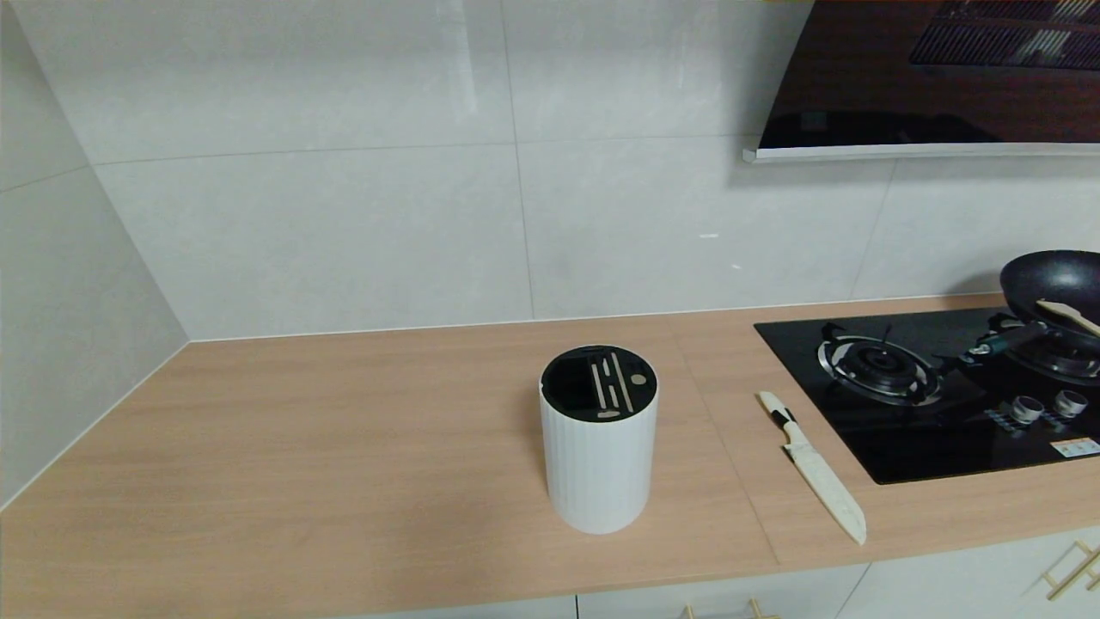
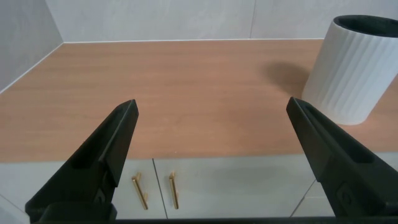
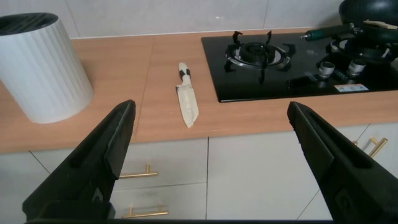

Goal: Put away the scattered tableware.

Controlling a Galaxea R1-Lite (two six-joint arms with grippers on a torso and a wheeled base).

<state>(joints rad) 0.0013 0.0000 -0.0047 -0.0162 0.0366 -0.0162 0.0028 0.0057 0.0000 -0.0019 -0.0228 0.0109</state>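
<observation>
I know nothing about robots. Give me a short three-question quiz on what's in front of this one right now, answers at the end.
1. True or false: the knife lies flat on the counter, between the white holder and the cooktop.
2. Where does the pan sit? A, on a burner of the cooktop; B, inside the white holder; C, on the counter beside the knife.
3. Fill in the missing word: the left gripper and the right gripper both stand ____, with nothing held.

Key: 1 true. 2 A. 3 open.
</observation>
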